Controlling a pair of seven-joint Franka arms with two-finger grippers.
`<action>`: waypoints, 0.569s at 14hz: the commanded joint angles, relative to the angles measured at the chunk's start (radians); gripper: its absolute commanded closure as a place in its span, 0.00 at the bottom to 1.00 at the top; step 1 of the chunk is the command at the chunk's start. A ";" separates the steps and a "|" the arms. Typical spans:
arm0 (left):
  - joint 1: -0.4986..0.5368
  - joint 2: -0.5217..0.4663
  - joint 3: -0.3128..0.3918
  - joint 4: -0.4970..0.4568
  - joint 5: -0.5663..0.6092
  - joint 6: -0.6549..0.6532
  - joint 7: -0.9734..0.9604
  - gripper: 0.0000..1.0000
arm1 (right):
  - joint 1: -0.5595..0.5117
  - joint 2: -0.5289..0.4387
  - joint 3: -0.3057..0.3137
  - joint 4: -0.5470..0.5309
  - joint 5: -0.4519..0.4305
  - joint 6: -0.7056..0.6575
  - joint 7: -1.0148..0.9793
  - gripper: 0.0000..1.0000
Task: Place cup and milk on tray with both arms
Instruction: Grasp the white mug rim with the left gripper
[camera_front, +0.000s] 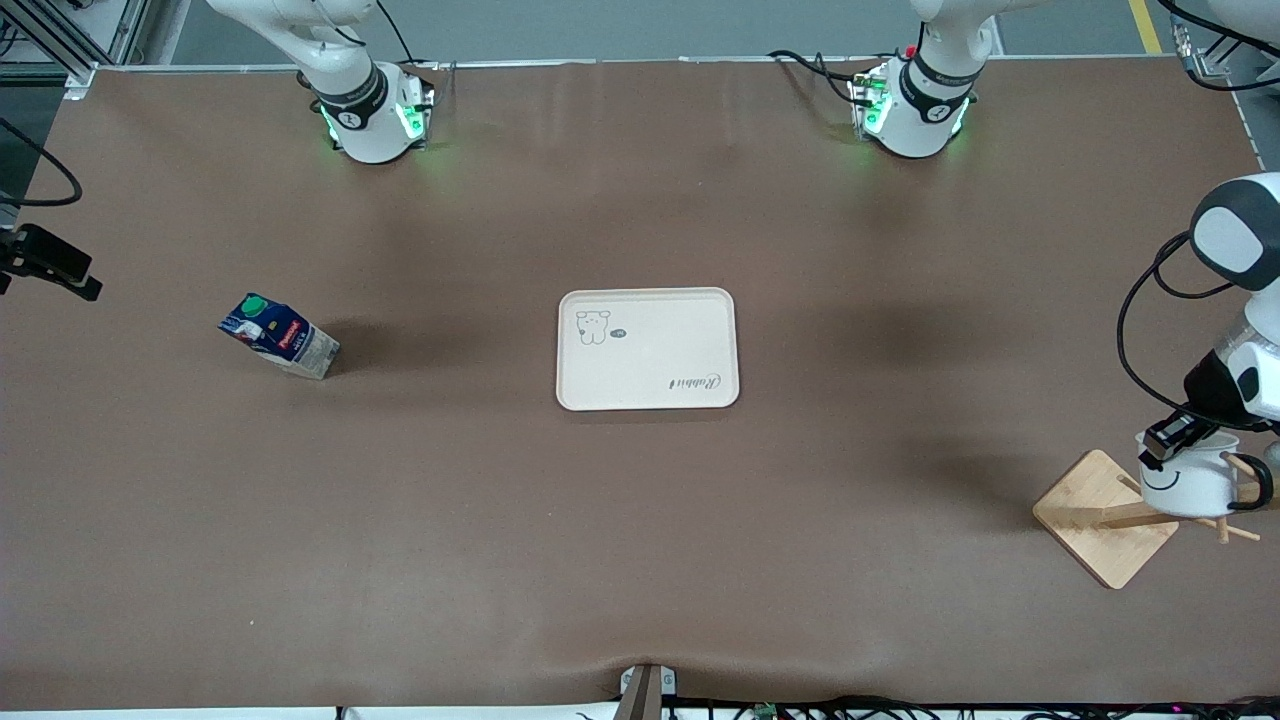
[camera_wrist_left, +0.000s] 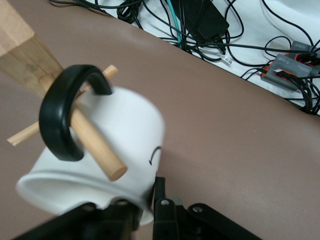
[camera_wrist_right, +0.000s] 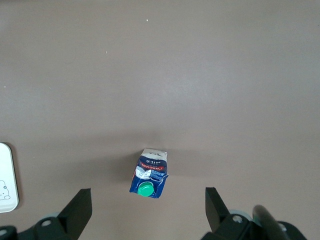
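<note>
The white cup (camera_front: 1190, 480) with the smiley face hangs by its black handle (camera_wrist_left: 60, 120) on a peg of the wooden rack, at the left arm's end of the table. My left gripper (camera_front: 1170, 438) is shut on the cup's rim; in the left wrist view the gripper (camera_wrist_left: 147, 200) pinches the cup's wall (camera_wrist_left: 130, 125). The milk (camera_front: 280, 340) stands upright on the table toward the right arm's end. My right gripper (camera_wrist_right: 147, 212) hangs open and empty high above the milk (camera_wrist_right: 149, 175). The cream tray (camera_front: 660, 340) lies mid-table, and its edge shows in the right wrist view (camera_wrist_right: 6, 180).
The rack's square wooden base (camera_front: 1095, 515) sits near the table's edge, with pegs (camera_wrist_left: 95, 150) sticking out from its post (camera_wrist_left: 22, 50). Cables and a power block (camera_wrist_left: 210, 22) lie off the table's edge by the rack.
</note>
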 joint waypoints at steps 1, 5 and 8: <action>-0.004 0.000 0.004 -0.002 0.019 -0.002 0.018 1.00 | -0.012 0.002 0.010 0.013 0.001 -0.007 -0.005 0.00; -0.019 -0.016 -0.004 0.013 0.019 -0.083 0.021 1.00 | -0.012 0.000 0.010 0.013 0.001 -0.014 -0.005 0.00; -0.019 -0.047 -0.029 0.026 0.091 -0.151 0.015 1.00 | -0.012 -0.003 0.010 0.013 0.001 -0.020 -0.005 0.00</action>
